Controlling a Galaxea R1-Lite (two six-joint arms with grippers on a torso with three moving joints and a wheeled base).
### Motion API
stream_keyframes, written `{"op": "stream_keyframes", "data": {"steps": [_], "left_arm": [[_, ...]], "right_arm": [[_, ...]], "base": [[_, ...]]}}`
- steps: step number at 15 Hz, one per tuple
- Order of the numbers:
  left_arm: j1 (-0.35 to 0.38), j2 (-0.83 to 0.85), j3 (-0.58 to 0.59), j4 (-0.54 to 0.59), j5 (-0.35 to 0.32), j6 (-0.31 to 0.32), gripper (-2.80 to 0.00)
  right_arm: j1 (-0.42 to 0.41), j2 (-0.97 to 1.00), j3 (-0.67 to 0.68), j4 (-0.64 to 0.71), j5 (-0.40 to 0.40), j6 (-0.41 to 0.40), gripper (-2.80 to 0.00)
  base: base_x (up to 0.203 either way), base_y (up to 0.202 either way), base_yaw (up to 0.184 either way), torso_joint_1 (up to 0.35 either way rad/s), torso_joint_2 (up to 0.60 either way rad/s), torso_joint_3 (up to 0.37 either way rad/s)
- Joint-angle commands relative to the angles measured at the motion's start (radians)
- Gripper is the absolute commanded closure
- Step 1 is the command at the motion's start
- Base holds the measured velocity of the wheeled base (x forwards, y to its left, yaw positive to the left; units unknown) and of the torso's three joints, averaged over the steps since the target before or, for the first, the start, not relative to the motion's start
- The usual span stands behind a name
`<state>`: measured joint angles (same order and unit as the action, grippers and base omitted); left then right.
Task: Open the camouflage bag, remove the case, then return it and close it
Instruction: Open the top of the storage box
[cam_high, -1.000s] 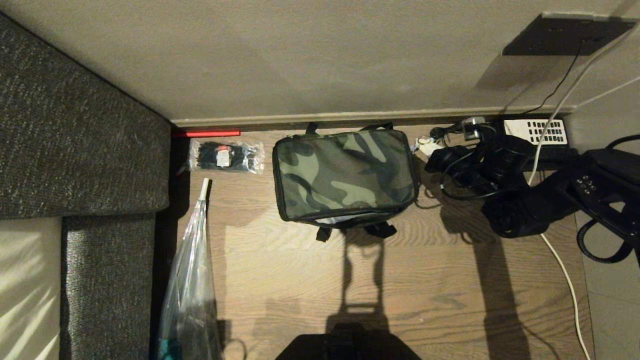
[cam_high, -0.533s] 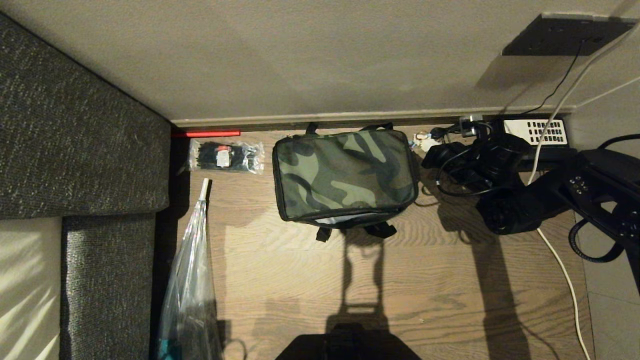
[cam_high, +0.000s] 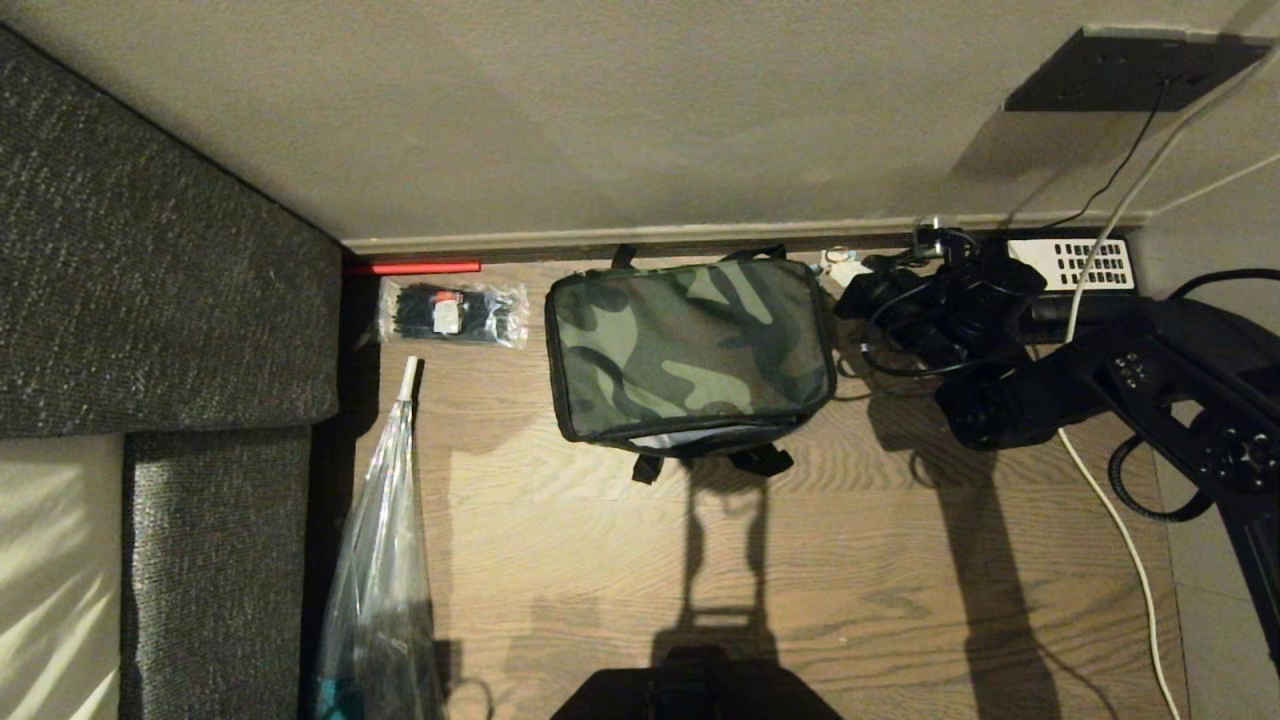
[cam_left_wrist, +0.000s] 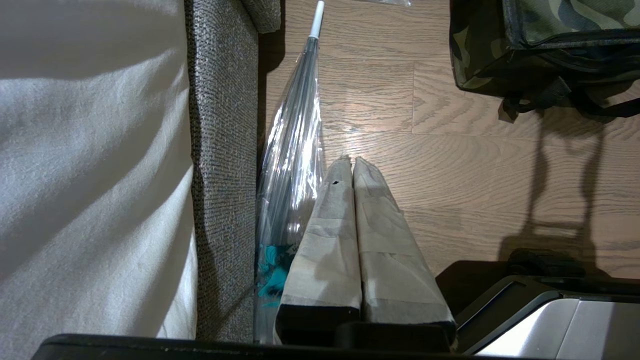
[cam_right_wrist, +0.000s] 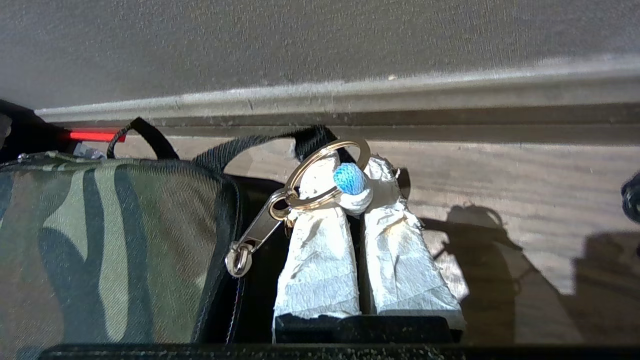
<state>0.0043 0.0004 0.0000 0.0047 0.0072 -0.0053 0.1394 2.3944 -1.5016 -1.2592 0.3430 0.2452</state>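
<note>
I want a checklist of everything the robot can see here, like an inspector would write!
Surface: wooden floor.
Job's things: camouflage bag by the wall, lid down; case not seen.
Clutter: packet of black ties, clear umbrella, telephone.
Grippers: right gripper shut on the zipper pull's bead at the bag's far right corner; left gripper shut, holding nothing, beside the umbrella.
Cables: white cable across the floor.
Surroundings: grey sofa, wall.

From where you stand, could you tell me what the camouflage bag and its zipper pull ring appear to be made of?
The camouflage bag looks like woven matte fabric: a diagonal weave shows, with black trim. The ring and zipper pull look like polished metal, gold and silver, since they glint. The blue bead seems knitted or textured.
</note>
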Motion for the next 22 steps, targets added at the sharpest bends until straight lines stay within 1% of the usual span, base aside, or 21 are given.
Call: {"op": "stream_keyframes", "data": {"steps": [1, 4, 10, 13, 14, 15, 16, 20, 22], "left_arm": [[0.000, 0.000, 0.003, 0.000, 0.000, -0.001, 0.00], [0.000, -0.002, 0.003, 0.000, 0.000, -0.001, 0.00], [0.000, 0.000, 0.003, 0.000, 0.000, -0.001, 0.00], [0.000, 0.000, 0.003, 0.000, 0.000, -0.001, 0.00], [0.000, 0.000, 0.003, 0.000, 0.000, -0.001, 0.00], [0.000, 0.000, 0.003, 0.000, 0.000, -0.001, 0.00], [0.000, 0.000, 0.003, 0.000, 0.000, -0.001, 0.00], [0.000, 0.000, 0.003, 0.000, 0.000, -0.001, 0.00], [0.000, 0.000, 0.003, 0.000, 0.000, -0.001, 0.00]], "right_arm": [[0.002, 0.031, -0.043, 0.000, 0.002, 0.000, 0.00], [0.019, 0.062, -0.112, 0.015, 0.002, -0.001, 0.00], [0.020, 0.089, -0.186, 0.007, -0.002, -0.005, 0.00], [0.020, 0.083, -0.175, 0.011, -0.006, -0.018, 0.00], [0.020, 0.075, -0.156, 0.027, -0.016, -0.035, 0.00], [0.019, 0.068, -0.134, 0.044, -0.034, -0.075, -0.35], [0.019, 0.066, -0.121, 0.046, -0.045, -0.103, -2.80], [0.016, 0.051, -0.056, 0.039, -0.044, -0.106, -2.80], [-0.005, 0.010, 0.058, 0.048, -0.040, -0.102, -2.80]], "base": [[0.000, 0.000, 0.000, 0.000, 0.00, 0.000], [0.000, 0.000, 0.000, 0.000, 0.00, 0.000], [0.000, 0.000, 0.000, 0.000, 0.00, 0.000], [0.000, 0.000, 0.000, 0.000, 0.00, 0.000], [0.000, 0.000, 0.000, 0.000, 0.00, 0.000], [0.000, 0.000, 0.000, 0.000, 0.00, 0.000], [0.000, 0.000, 0.000, 0.000, 0.00, 0.000], [0.000, 0.000, 0.000, 0.000, 0.00, 0.000], [0.000, 0.000, 0.000, 0.000, 0.00, 0.000]]}}
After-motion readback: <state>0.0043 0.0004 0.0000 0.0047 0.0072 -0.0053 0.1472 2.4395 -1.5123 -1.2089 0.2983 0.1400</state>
